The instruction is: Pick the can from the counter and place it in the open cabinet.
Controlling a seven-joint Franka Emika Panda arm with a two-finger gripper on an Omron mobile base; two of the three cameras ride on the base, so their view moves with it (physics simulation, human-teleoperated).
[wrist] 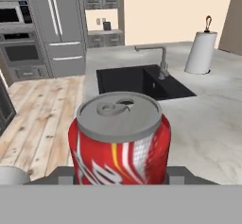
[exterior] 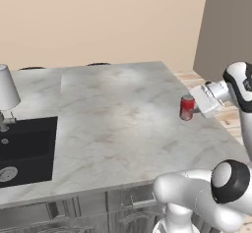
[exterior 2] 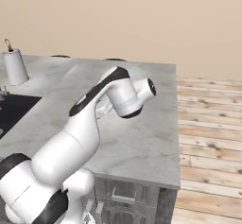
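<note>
The gripper point(exterior: 197, 107) is clenched on the red soda can point(exterior: 187, 107), which stands upright at the right-hand edge of the marble counter point(exterior: 118, 114); whether its base rests on the slab or sits just above it cannot be told. The step in hand is judged to be the pick, with the grasp made and the lift due. The next move calls for raising the can clear of the slab, keeping it upright, then carrying it to the open cabinet, whose position these pictures do not establish. The hand view presents the can point(wrist: 119, 142) close up between the fingers point(wrist: 64, 174), with its silver top and pull tab, and beyond it the black sink point(wrist: 142, 81), the faucet point(wrist: 156, 55) and the paper towel roll point(wrist: 200, 52). In the right base view the arm point(exterior 2: 85, 119) covers the can. The left base view gives the can's place relative to the counter edge.
</note>
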